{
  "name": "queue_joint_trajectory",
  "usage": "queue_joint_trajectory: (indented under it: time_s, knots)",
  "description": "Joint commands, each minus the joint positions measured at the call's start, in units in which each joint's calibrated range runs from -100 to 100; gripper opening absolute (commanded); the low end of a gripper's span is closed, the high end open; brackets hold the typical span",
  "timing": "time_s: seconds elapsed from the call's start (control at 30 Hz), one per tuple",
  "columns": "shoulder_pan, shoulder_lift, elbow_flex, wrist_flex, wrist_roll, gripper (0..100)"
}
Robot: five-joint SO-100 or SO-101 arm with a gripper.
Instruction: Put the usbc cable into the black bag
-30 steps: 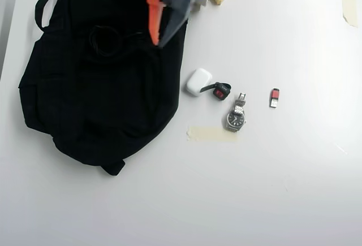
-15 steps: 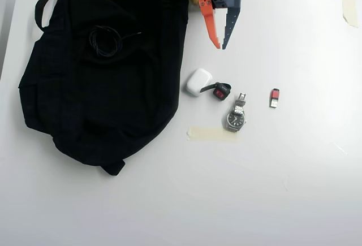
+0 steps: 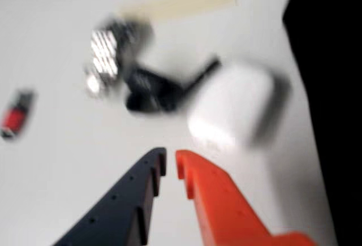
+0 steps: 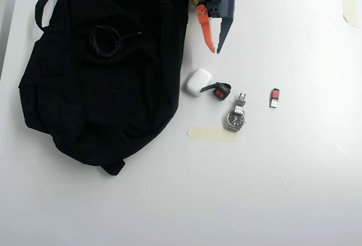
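Observation:
The black bag (image 4: 102,93) lies flat on the left of the white table in the overhead view; its edge fills the right side of the wrist view (image 3: 331,76). A thin black cable (image 4: 107,40) lies coiled on top of the bag's upper part. My gripper (image 4: 215,50), with one orange and one dark finger, sits just right of the bag's upper edge, apart from the cable. Its fingertips nearly touch and hold nothing; it also shows in the wrist view (image 3: 171,158). The cable is out of the wrist view.
Below the gripper lie a white earbud case (image 4: 198,81) (image 3: 232,107), a black band with red (image 4: 222,91) (image 3: 153,87), a wristwatch (image 4: 236,117) (image 3: 107,54), a red USB stick (image 4: 274,97) (image 3: 16,116) and a tape strip (image 4: 212,134) (image 3: 181,0). More tape (image 4: 349,9) is at top right.

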Motion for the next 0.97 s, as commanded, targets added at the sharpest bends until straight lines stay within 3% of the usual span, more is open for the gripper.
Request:
queue_joint_trajectory:
  time_s: [0.0, 0.17, 0.37, 0.93]
  knots:
    - [1.1, -1.3, 3.8, 1.8, 0.1, 2]
    - [5.5, -1.2, 5.1, 7.1, 0.5, 2]
    - [6.0, -1.2, 5.1, 21.8, 0.3, 2]
    - [5.1, -1.2, 5.1, 22.2, 0.4, 2]
